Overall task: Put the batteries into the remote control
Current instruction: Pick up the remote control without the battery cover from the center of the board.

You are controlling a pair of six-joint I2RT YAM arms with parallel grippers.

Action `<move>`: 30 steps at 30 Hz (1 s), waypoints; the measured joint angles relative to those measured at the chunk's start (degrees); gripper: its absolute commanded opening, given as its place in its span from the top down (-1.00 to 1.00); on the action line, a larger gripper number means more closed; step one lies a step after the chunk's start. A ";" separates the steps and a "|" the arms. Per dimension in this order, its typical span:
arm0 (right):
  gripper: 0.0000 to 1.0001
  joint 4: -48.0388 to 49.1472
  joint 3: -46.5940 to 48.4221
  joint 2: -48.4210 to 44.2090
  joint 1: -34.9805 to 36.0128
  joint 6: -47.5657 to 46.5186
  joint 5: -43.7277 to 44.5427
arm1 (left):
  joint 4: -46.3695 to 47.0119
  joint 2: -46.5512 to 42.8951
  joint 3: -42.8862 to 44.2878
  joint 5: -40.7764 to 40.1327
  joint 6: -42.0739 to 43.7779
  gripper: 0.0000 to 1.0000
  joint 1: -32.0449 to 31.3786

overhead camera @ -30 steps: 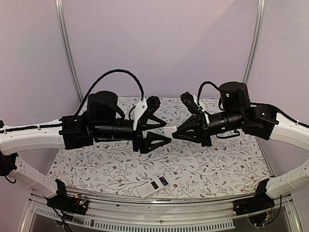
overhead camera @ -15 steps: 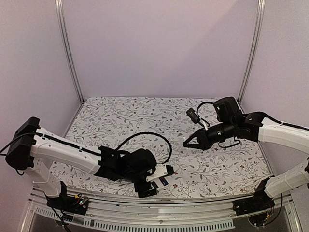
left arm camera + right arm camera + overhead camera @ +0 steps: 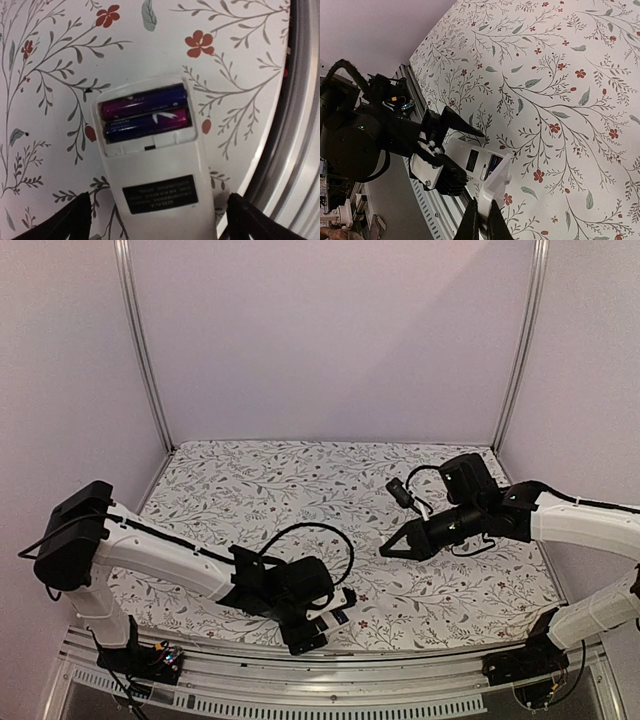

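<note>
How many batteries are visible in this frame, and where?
2. Both sit side by side in the open compartment of the remote control: one battery nearer its end, the other battery nearer the label. None visible elsewhere.

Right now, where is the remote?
The remote lies back-up at the middle of the table's front edge, between the open fingers of the left tool; the left wrist view shows both batteries in it.

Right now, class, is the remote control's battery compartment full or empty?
Full: two batteries lie side by side in the uncovered compartment of the remote control, filling both slots.
</note>
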 measured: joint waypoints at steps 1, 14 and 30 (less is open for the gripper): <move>1.00 0.09 -0.07 0.00 0.00 0.00 -0.02 | 0.07 0.00 -0.02 0.63 -0.42 -0.72 0.13; 1.00 0.83 -0.28 0.00 0.00 0.00 -0.13 | 0.46 0.11 -0.66 10.32 -0.57 0.33 4.96; 1.00 -1.38 0.96 0.74 -0.02 -0.28 -2.78 | 16.96 -8.63 -8.50 -4.15 9.51 1.00 4.24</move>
